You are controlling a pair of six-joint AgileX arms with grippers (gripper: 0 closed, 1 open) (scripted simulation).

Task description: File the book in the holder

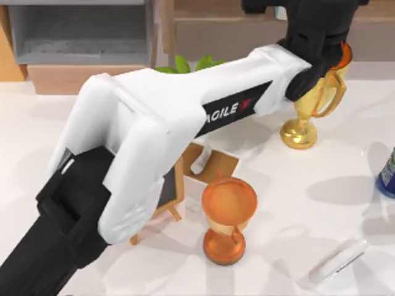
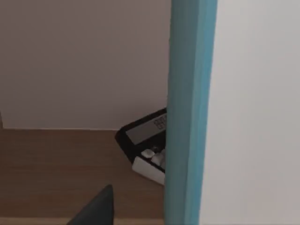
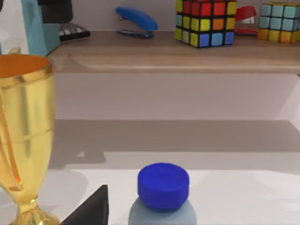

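The teal book (image 2: 190,112) stands upright, held in my left gripper (image 1: 305,37), which is shut on it. The left arm stretches across the table to the long brown shelf (image 1: 247,28) at the back right. The right wrist view shows the book (image 3: 35,23) at the shelf's end, beside the black gripper. The grey open-fronted holder (image 1: 80,31) sits at the back left, well apart from the book. My right gripper (image 3: 93,211) hangs low over the table's right side, by a blue-capped bottle (image 3: 163,183).
A gold trophy (image 1: 308,117) stands just below the left gripper. An orange trophy cup and a small blackboard easel (image 1: 170,191) stand mid-table. A slim white flat object (image 1: 339,262) lies front right. On the shelf are a black calculator (image 2: 145,136), a stapler (image 3: 136,18) and cubes (image 3: 206,21).
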